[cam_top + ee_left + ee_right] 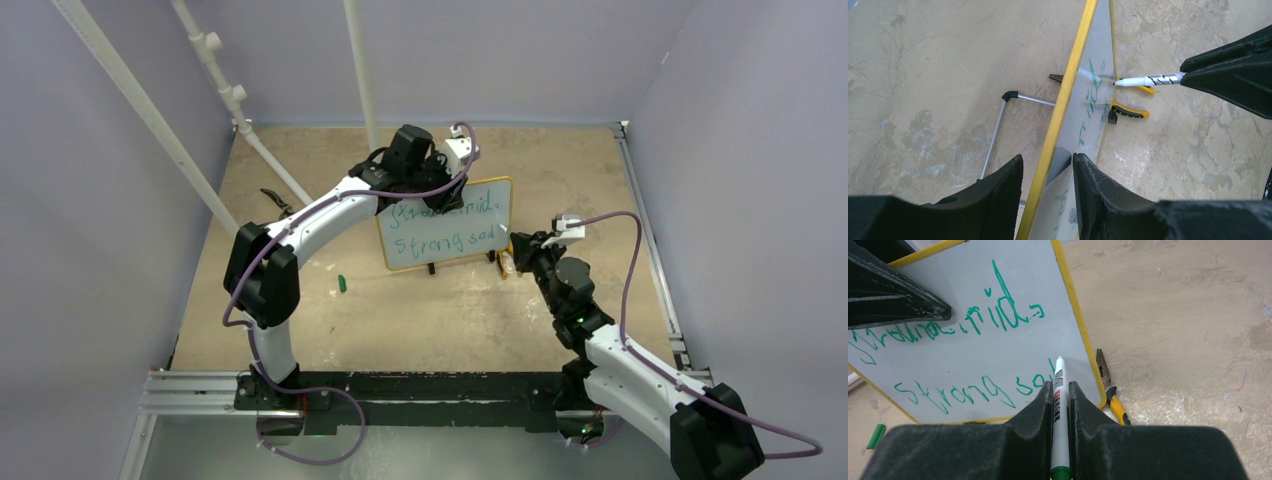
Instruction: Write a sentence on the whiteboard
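Two lines of green writing, the sentence [430,242] [955,392], sit on the whiteboard [448,228] [1063,100] [948,360]. The board stands upright on the counter [400,320], about mid-depth and slightly right of centre, turned a little askew.

- Upper line: scrawled, hard to read, partly covered by the left arm. Lower line begins "strong", then "sod".
- Left jaws: set over the board's top edge, one finger on each side of it. The front finger [898,310] lies against the written face over the upper line. At the rear finger [998,185] a thin gap to the yellow frame shows. Cannot tell whether they actually pinch the board.
- Right jaws: clamped together on a white marker [1059,405] [1148,80], barrel running out between the fingers. Its tip is just off the board face near the lower right corner, at the end of the lower line.
- Pliers [1110,390] [1130,112] [505,265] with yellow handles lie on the counter just beside the board's lower right corner, partly behind it.
- Green cap [341,284] [876,436] lies on the counter left of the board, apart from it.
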`<state>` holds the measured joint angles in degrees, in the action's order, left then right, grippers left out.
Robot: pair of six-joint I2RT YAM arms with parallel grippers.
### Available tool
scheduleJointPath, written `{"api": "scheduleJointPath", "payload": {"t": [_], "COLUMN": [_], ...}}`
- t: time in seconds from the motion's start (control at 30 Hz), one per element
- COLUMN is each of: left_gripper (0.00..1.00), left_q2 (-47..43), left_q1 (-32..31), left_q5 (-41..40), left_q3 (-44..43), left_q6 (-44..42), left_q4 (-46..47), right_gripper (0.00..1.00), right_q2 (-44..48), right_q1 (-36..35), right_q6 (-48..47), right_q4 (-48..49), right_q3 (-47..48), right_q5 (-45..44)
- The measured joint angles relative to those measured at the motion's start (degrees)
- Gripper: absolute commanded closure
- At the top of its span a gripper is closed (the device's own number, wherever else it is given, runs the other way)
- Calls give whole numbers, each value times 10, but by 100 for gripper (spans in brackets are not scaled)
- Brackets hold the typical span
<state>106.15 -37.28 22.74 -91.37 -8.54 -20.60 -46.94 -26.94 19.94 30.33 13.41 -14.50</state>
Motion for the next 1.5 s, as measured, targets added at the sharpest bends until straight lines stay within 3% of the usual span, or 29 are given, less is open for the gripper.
{"api": "scheduleJointPath", "payload": {"t": [0.97, 1.5], "left_gripper": [100, 100], "left_q2": [-1, -1], "left_q1": [0, 0], "left_q5": [-3, -3], "left_q3": [0, 0], "left_q6": [0, 0], "left_q4": [-1, -3], "right_gripper": [100, 100], "right_q2": [-114, -87], "right_q1": [0, 0], "right_q6": [6, 24], "right_q4": [-2, -26], "right_q3": [27, 30], "right_q5": [-10, -28]}}
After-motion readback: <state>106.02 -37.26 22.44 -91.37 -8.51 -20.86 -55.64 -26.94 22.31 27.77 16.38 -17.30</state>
